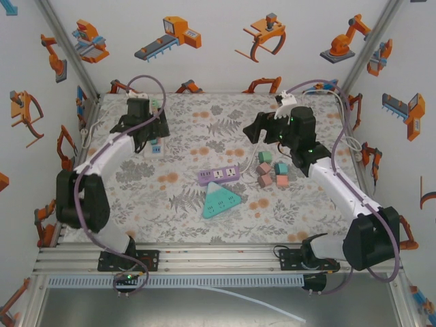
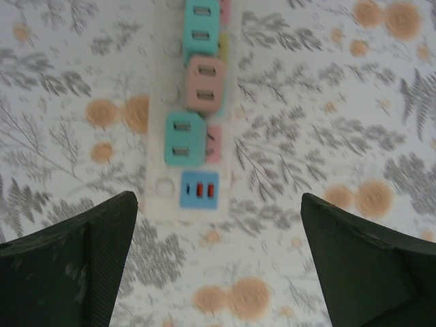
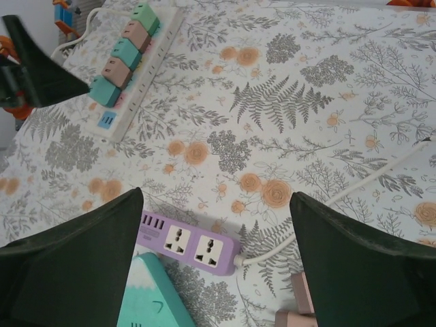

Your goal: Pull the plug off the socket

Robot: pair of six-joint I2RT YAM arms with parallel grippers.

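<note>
Alignment of the left gripper point(image 2: 218, 201) with the white power strip point(image 2: 155, 163) is what the coming move turns on. In the left wrist view the strip's long axis runs from 6 o'clock to 12 o'clock, and its near end lies between the two fingers, closer to the left one. The fingers stand wide apart with nothing in them. The nearest teal plug point(image 2: 184, 138) sits in the strip just toward 12 o'clock from the fingertips and slightly toward 11. A pink plug point(image 2: 204, 85) comes next along the same line, then a further teal plug point(image 2: 201, 27). The picture is soft, so the blue panel at the strip's near end may be a switch or ports; I cannot tell which.

The right gripper point(image 3: 216, 197) is also spread open and empty. It hangs over the cloth beyond the purple power strip point(image 3: 191, 244), whose sockets look vacant, with the white strip well apart at 10 o'clock in its own view. The left arm is plainly the nearer one. By my reckoning it needs to shift a little toward 12 o'clock, straddle the nearest teal plug across the strip's width, and then lift straight off
</note>
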